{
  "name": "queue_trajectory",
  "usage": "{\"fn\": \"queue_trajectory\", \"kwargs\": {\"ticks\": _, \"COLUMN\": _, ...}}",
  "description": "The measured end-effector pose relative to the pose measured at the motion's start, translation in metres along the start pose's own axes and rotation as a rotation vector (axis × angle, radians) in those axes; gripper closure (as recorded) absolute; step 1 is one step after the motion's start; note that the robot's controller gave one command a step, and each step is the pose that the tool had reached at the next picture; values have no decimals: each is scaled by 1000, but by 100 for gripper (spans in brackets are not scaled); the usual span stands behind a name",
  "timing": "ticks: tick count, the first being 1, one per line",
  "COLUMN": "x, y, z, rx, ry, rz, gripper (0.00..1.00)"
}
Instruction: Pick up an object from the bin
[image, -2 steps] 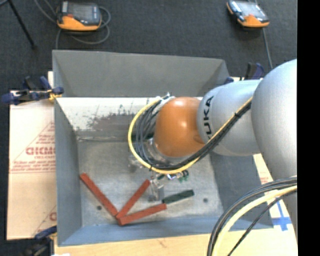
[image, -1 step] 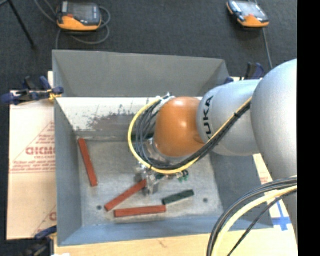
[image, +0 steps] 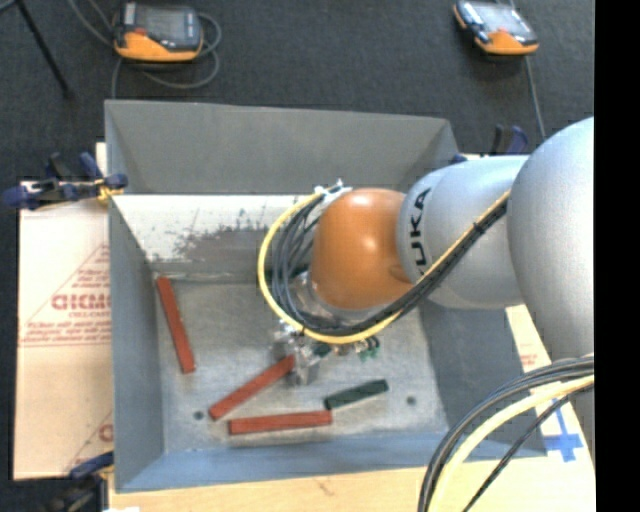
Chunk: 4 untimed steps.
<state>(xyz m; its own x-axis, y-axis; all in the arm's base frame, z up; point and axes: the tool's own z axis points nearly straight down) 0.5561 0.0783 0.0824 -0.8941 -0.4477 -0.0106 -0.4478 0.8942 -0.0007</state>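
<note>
My gripper (image: 297, 362) reaches down in the middle of the bin, just below the orange cover. Its metal fingertips sit at the upper right end of a red-brown stick (image: 250, 390) that lies slanted on the bin floor. A second red-brown stick (image: 279, 423) lies flat just below it, near the front wall. A short dark green stick (image: 355, 394) rests to the right of the fingertips.
A third red-brown stick (image: 174, 324) lies along the left side of the bin floor. The arm, its orange cover and yellow cables hang over the bin's right half and hide the floor beneath them.
</note>
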Motion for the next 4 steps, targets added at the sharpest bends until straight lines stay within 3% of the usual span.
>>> {"fn": "queue_trajectory", "kwargs": {"ticks": 2, "x": -4, "y": -3, "z": -49, "rx": 3, "ry": 1, "rz": 15, "gripper": 100}}
{"fn": "queue_trajectory", "kwargs": {"ticks": 3, "x": -5, "y": -4, "z": -57, "rx": 2, "ry": 1, "rz": 22, "gripper": 100}}
{"fn": "queue_trajectory", "kwargs": {"ticks": 4, "x": -8, "y": -6, "z": -113, "rx": 3, "ry": 0, "rz": 33, "gripper": 100}}
